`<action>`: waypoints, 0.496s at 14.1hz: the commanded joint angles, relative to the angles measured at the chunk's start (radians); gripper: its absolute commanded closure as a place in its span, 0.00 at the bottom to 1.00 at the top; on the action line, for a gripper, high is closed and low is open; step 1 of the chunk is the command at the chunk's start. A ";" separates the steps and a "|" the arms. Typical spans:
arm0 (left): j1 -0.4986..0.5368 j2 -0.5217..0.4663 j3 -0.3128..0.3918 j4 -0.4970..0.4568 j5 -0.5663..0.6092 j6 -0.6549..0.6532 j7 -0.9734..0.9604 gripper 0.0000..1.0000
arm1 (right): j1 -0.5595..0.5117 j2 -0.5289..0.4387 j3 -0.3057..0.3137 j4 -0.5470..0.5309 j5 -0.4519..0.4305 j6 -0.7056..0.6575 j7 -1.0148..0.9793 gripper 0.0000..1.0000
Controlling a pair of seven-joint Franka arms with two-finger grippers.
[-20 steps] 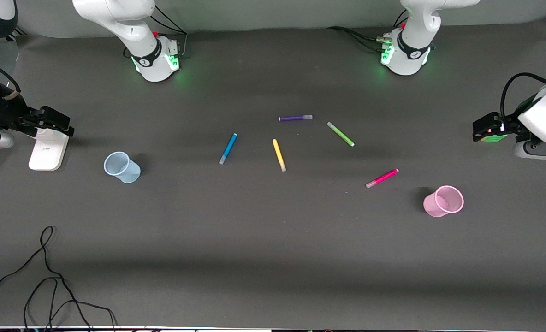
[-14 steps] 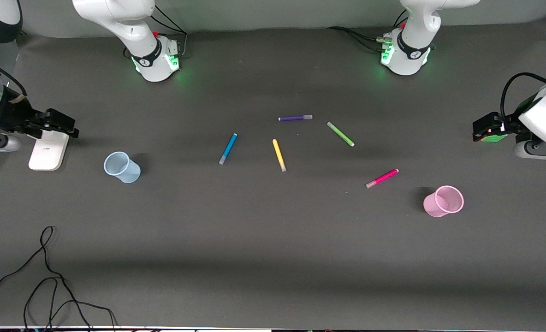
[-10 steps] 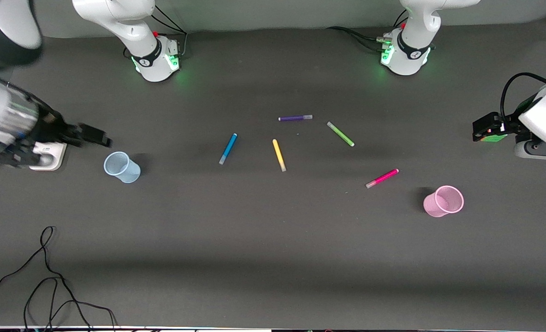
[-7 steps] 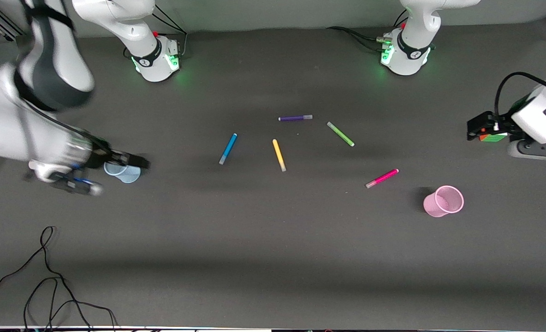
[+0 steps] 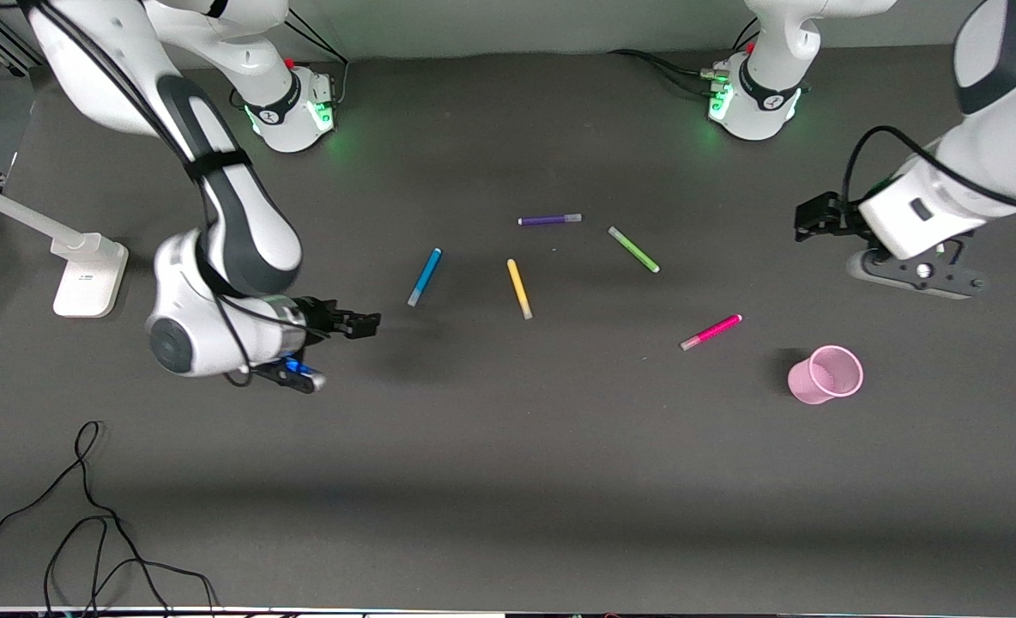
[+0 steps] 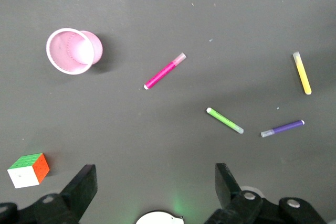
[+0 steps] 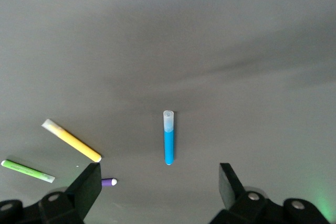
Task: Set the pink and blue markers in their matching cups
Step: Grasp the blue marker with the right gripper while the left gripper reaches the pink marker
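Observation:
The blue marker [image 5: 425, 276] lies on the dark table and shows in the right wrist view [image 7: 168, 137] too. My right gripper [image 5: 362, 324] is open and empty, in the air beside the marker, toward the right arm's end of the table; it also shows in the right wrist view [image 7: 157, 192]. The pale blue cup is hidden under the right arm. The pink marker [image 5: 711, 331] lies near the upright pink cup [image 5: 825, 374]. Both show in the left wrist view: marker [image 6: 165, 71], cup [image 6: 73, 51]. My left gripper [image 5: 806, 221] is open and empty, up in the air; it also shows in the left wrist view [image 6: 155, 192].
A purple marker [image 5: 549, 220], a yellow marker [image 5: 519, 289] and a green marker [image 5: 633, 250] lie between the blue and pink ones. A white stand [image 5: 87, 275] is at the right arm's end, with a black cable [image 5: 87, 515] nearer the front camera. A colour cube [image 6: 29, 170] shows in the left wrist view.
The right arm swung in from its table end, passed over the blue cup and now covers it, gripper near the blue marker. The left gripper moved inward toward the markers.

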 commanded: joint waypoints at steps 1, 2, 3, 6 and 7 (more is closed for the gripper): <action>-0.041 -0.009 0.010 -0.018 0.033 -0.003 0.072 0.00 | 0.037 0.098 -0.001 0.040 0.040 -0.015 0.031 0.01; -0.051 -0.013 0.010 -0.031 0.052 0.008 0.142 0.00 | 0.051 0.121 0.001 0.037 0.039 -0.006 0.021 0.01; -0.053 -0.011 0.010 -0.037 0.056 0.017 0.217 0.00 | 0.072 0.148 0.001 0.036 0.043 0.005 0.026 0.01; -0.051 -0.037 0.010 -0.110 0.058 0.078 0.469 0.00 | 0.108 0.199 0.001 0.040 0.043 0.011 0.038 0.01; -0.050 -0.063 0.010 -0.170 0.058 0.116 0.514 0.00 | 0.112 0.208 0.001 0.040 0.045 0.011 0.040 0.01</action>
